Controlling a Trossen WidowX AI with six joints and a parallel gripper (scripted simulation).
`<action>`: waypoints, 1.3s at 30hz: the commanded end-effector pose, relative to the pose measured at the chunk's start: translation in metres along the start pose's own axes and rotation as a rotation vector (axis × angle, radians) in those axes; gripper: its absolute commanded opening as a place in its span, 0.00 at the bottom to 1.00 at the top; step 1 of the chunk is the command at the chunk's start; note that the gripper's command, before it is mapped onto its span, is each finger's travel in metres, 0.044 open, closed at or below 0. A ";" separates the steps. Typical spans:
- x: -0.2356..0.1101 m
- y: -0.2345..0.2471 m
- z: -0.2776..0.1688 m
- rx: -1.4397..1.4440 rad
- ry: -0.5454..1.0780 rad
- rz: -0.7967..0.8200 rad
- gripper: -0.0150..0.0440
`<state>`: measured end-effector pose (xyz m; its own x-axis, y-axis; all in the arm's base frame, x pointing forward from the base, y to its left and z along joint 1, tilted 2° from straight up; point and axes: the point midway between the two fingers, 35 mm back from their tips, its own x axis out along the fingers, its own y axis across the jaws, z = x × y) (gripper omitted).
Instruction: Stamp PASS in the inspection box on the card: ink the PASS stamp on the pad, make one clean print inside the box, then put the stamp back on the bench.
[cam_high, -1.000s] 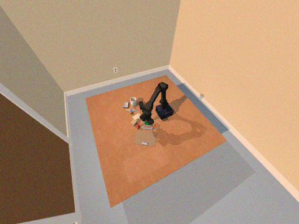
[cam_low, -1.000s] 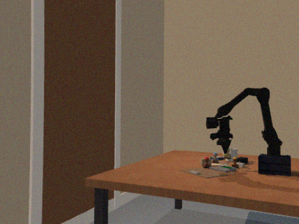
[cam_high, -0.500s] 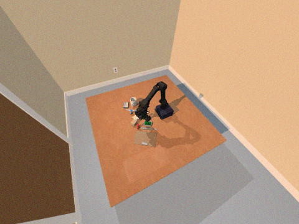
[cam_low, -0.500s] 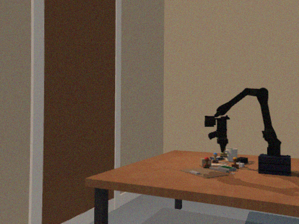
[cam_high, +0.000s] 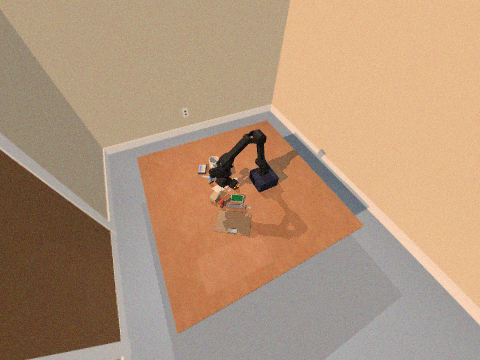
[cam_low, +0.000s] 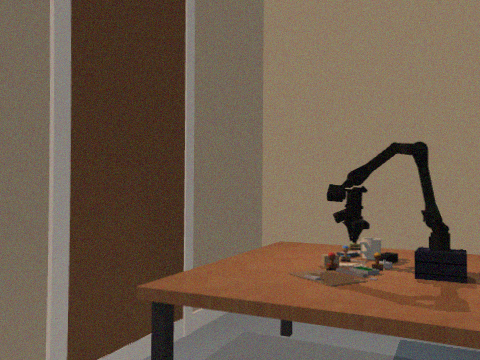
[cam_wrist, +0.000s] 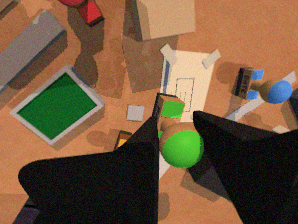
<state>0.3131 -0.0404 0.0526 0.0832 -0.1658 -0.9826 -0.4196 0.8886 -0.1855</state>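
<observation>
My gripper (cam_wrist: 174, 119) (cam_high: 220, 176) (cam_low: 354, 238) is shut on the PASS stamp (cam_wrist: 181, 147), which has a green ball knob and a green-faced base. It holds the stamp above the table, over the left part of the cream card (cam_wrist: 197, 75), whose corners are taped down. The stamp's base hides the left edge of the outlined inspection box (cam_wrist: 186, 80). The green ink pad (cam_wrist: 55, 109) (cam_high: 238, 198) in its grey frame lies to the left in the wrist view, apart from the stamp.
A blue-knobbed stamp (cam_wrist: 272, 91) lies right of the card, and a red one (cam_wrist: 86, 9) lies at the top left. A cardboard box (cam_wrist: 162, 17), a grey bar (cam_wrist: 27, 45) and small blocks lie around. A white mug (cam_low: 371, 247) and the arm's base (cam_low: 440, 264) stand nearby.
</observation>
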 end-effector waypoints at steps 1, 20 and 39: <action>0.001 -0.016 -0.002 -0.068 -0.016 -0.010 0.25; 0.009 -0.043 -0.012 -0.197 -0.029 -0.032 0.25; 0.022 -0.042 -0.011 -0.197 -0.030 -0.032 0.25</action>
<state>0.3235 -0.0868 0.0414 0.1267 -0.1805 -0.9754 -0.5817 0.7830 -0.2205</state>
